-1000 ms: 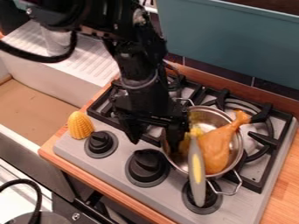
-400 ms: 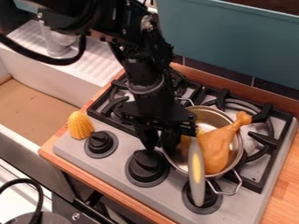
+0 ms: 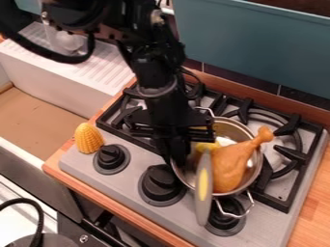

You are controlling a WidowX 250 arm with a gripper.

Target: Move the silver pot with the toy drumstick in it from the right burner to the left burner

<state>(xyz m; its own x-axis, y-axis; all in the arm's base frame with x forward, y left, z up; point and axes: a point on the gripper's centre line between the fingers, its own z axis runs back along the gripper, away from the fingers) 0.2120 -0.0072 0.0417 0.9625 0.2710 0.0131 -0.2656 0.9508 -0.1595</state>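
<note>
Shiny metal pot (image 3: 257,170), smooth plastic-looking drumstick (image 3: 230,164), matt black knob (image 3: 160,182), wood-grained counter (image 3: 314,207).

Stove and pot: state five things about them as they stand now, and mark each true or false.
1. The orange drumstick lies in the metal pot, its narrow end sticking out past the rim. True.
2. The yellow corn is in the pot too. False: the yellow corn is on the left front corner of the stove.
3. The grey object with a yellow stripe juts out over the pot's front rim. True.
4. The end effector is over the sink. False: the end effector is down at the pot's left side as pictured.
5. The pot has wire handles. True.
</note>
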